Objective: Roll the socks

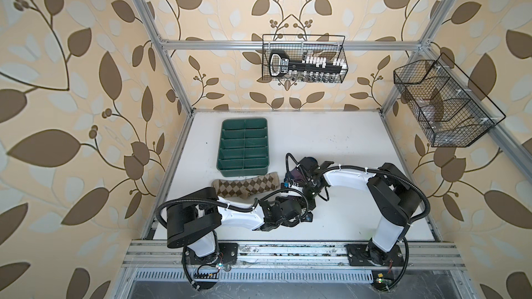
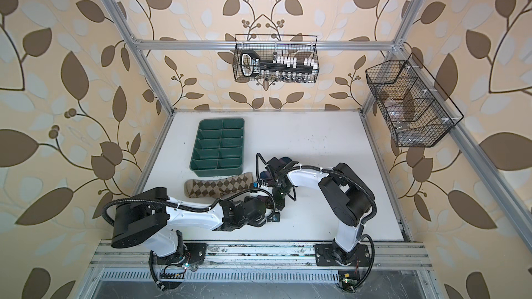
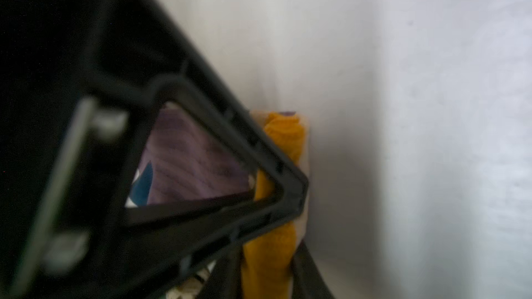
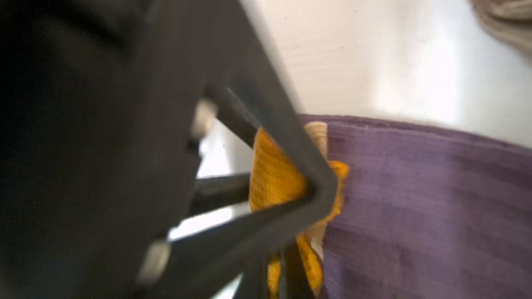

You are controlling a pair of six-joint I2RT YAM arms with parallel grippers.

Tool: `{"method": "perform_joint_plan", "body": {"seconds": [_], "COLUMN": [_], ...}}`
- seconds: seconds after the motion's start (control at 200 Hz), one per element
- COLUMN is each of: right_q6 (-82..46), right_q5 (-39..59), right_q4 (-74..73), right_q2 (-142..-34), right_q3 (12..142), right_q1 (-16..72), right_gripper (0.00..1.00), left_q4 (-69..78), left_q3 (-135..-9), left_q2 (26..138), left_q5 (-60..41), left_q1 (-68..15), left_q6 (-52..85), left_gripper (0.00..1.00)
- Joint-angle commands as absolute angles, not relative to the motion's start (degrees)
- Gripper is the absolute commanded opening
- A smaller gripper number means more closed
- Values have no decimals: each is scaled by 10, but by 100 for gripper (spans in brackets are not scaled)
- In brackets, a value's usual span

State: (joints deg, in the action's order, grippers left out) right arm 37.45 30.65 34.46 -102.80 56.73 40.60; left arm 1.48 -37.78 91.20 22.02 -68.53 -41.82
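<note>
Left claw (image 3: 290,225) and right claw (image 4: 311,225) tight on orange cuff (image 4: 273,176) of purple sock (image 4: 431,197); argyle sock (image 1: 244,186) lengthwise side to side.

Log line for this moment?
left gripper: jaws shut on purple sock cuff | right gripper: jaws shut on same cuff | argyle sock: flat, unrolled, by green tray

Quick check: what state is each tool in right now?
Left tool: closed on the orange cuff of the purple sock.
Right tool: closed on the same cuff.

Two socks: one tan argyle sock (image 1: 244,186), one purple sock (image 4: 431,197); one green tray (image 1: 240,170); two wire baskets (image 1: 266,61) (image 1: 408,81).
</note>
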Motion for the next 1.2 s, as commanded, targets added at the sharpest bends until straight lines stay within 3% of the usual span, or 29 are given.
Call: {"method": "perform_joint_plan", "body": {"seconds": [0.0,0.155,0.225,0.32,0.585,0.785,0.835,0.955,1.09,1.195], "right_q6": [378,363,356,348,346,211,163,188,318,391], "right_q5": [254,205,172,129,80,-143,-183,-73,136,113], "right_q4": [395,352,311,266,246,66,22,23,131,230], "right_q2": [-1053,-985,-932,-862,-692,-528,-477,-346,-259,-264], "right_q3": [527,507,485,458,415,384,377,367,366,370], "right_q1": [412,413,412,406,358,297,296,294,297,319], "right_gripper": [0,0,15,24,27,23,31,55,53,48], "left_q4": [-22,-101,-112,-129,-162,-268,-300,-362,-415,-439], "left_q3": [-412,-462,-469,-478,-500,-574,-596,-641,-685,-711], "left_q2": [932,947,950,952,974,1015,1026,1053,1090,1119], "left_q5": [182,148,134,110,51,-35,-73,-175,-249,-283], "left_q1": [-675,-665,-659,-652,-638,-622,-609,-572,-542,-527], "left_q6": [-391,-364,-358,-351,-345,-321,-318,-307,-299,-294], "left_gripper": [0,0,0,0,0,0,0,0,0,0]}}
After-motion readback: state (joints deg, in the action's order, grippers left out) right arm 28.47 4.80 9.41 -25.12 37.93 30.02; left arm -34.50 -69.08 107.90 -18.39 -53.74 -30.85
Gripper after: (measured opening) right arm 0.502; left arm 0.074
